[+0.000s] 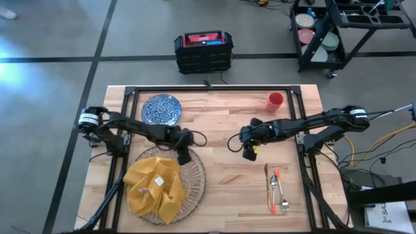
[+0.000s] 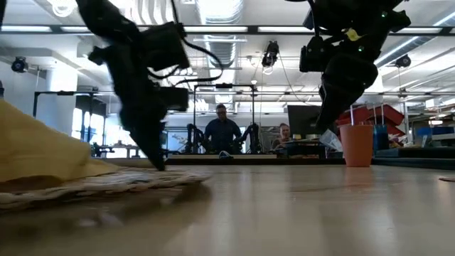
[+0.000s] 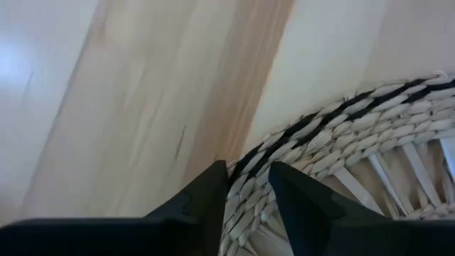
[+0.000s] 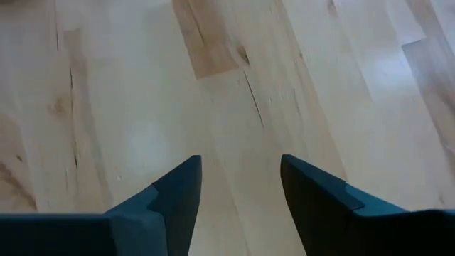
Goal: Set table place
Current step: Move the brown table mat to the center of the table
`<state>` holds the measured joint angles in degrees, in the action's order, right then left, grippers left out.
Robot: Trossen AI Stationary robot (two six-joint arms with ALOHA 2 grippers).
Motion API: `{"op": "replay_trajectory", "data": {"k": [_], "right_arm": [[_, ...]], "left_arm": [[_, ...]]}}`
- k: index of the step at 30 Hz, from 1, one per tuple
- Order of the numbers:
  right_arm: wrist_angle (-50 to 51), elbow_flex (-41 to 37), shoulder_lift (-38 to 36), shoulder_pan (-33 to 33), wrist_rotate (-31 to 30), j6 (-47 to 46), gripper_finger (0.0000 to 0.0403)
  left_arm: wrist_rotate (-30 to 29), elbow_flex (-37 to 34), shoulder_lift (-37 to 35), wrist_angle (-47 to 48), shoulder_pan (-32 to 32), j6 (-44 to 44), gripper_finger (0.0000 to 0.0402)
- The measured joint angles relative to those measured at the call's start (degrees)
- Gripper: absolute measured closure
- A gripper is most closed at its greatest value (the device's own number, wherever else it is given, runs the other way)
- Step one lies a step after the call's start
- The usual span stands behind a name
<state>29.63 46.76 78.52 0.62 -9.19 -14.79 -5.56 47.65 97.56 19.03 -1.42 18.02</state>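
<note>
Left claw (image 3: 247, 186) pinching charger (image 3: 370, 149) rim (tilted down).

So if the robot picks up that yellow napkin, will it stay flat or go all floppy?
Probably floppy: the yellow napkin already lies crumpled in soft folds on the charger. It looks like thin cloth, so likely light. Lifted by one corner, it would probably droop and hang. The left gripper's fingers sit at the charger's rim, not on the napkin.

Both arms are dark, jointed and slim, trailing black cables, with white-labelled bases and tapered dark jaws.
</note>
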Motion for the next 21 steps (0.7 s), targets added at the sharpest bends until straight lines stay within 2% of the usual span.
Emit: {"op": "replay_trajectory", "data": {"k": [4,7,8,10,12,14,17,19,21], "right_arm": [[0.11,0.0,-0.04,0.4,-0.02,-1.77,0.0238],[-0.75,0.0,-0.05,0.99,-0.2,-1.9,0.0249],[-1.03,0.0,-0.07,1.14,-0.28,-1.88,0.0252],[-0.98,0.0,-0.07,1.36,-0.31,-1.9,0.0259],[-0.49,0.0,-0.07,1.76,-0.47,-2.22,0.0265],[0.49,-0.15,-0.08,2.13,-0.44,-2.23,0.0271],[0.18,-1.13,-0.11,2.31,-0.38,-2.21,0.0278],[0.09,-2.14,-0.11,2.27,-0.45,-2.95,0.0281],[-0.15,-3.52,-0.09,2.27,-1.14,-5.01,0.0285]], "left_arm": [[-0.77,8.23,8.92,-6.09,-4.59,-7.65,0.0307],[-0.81,17.71,15.2,-9.17,-9.52,-14.07,0.0318],[-0.31,21.43,16.85,-9.7,-11.01,-15.77,0.0321],[4.99,27.44,19.12,-8.13,-13.6,-17.8,0.0324],[12.68,31.82,19.29,-5.98,-14.98,-19.11,0.0326],[15.85,34.41,17.33,-4.26,-14.66,-20.98,0.0326],[12.38,35.37,13.22,3.64,-13.39,-23.5,0.0325],[8.58,33.97,10.9,9.84,-12.5,-23.72,0.0322],[7.35,32.06,8.73,13.5,-11.49,-22.74,0.0318]]}}
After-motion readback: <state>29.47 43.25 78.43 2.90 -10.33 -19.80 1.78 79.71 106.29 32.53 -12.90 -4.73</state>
